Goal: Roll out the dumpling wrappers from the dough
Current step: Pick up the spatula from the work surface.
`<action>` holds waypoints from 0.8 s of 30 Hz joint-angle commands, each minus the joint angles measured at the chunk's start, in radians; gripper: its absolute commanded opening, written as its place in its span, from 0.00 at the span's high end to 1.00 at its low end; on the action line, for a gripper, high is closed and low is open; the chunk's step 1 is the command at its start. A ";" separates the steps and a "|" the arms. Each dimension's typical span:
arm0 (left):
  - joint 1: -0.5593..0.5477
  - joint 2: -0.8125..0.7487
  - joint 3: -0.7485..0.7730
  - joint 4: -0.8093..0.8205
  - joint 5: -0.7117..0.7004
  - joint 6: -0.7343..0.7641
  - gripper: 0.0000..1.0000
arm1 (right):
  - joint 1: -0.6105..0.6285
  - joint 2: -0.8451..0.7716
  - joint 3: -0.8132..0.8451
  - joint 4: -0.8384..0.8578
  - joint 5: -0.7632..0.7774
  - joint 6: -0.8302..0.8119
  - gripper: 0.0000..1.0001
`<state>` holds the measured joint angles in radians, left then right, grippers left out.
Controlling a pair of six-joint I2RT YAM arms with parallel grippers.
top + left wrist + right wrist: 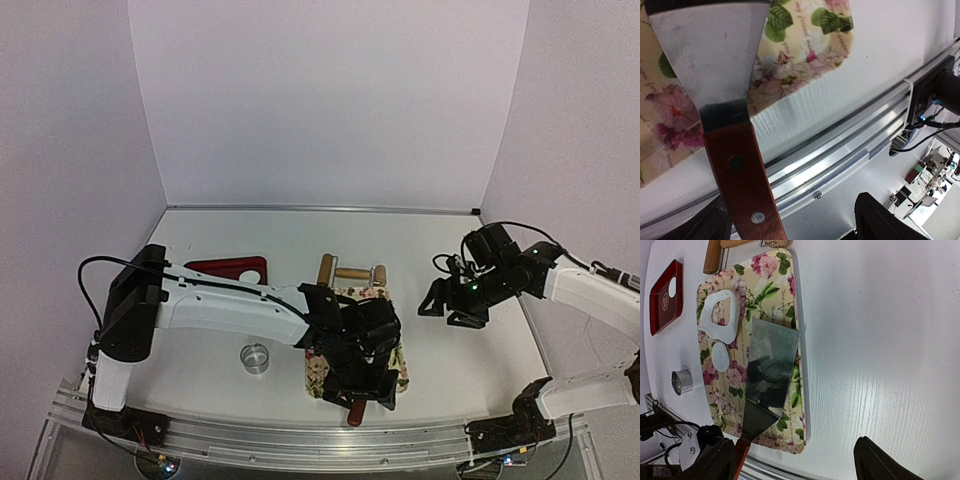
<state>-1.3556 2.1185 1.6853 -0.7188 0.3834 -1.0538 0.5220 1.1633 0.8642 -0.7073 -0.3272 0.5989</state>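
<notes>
White irregular dough sheet with a round hole (pixel 716 331): flat on the floral rectangular tray (pixel 795 315), far half.
Thin white round wrapper disc (pixel 720 356): on the same tray, just beside the dough sheet.
Left gripper (pixel 790 220): low over the tray's near end, arm stretched rightward; jaws spread wide, handle of the wood-handled steel spatula (pixel 705 55) between them, unclamped.
Right gripper (pixel 794 455): raised, well right of the tray, tilted toward it; jaws wide apart, holding nothing.

The top external camera looks down from behind on the whole table (pixel 300 235). The left wrist view sits close over the spatula (pixel 710 55) (handle lower left); the right wrist view, farther off, shares it and the floral tray (pixel 771 270).
</notes>
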 commanded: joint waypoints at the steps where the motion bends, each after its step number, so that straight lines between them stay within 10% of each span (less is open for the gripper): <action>1: 0.013 0.051 0.119 -0.133 -0.062 -0.039 0.20 | -0.001 -0.028 0.014 -0.012 -0.003 -0.026 0.25; 11: 0.004 0.131 0.236 -0.313 -0.095 -0.017 0.68 | -0.002 -0.044 0.002 -0.011 -0.003 -0.039 0.25; 24: 0.002 0.131 0.233 -0.347 -0.085 0.010 0.80 | -0.002 -0.019 0.006 -0.009 0.012 -0.039 0.25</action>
<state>-1.3495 2.2459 1.8854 -1.0245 0.3107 -1.0568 0.5220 1.1425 0.8639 -0.7128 -0.3316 0.5720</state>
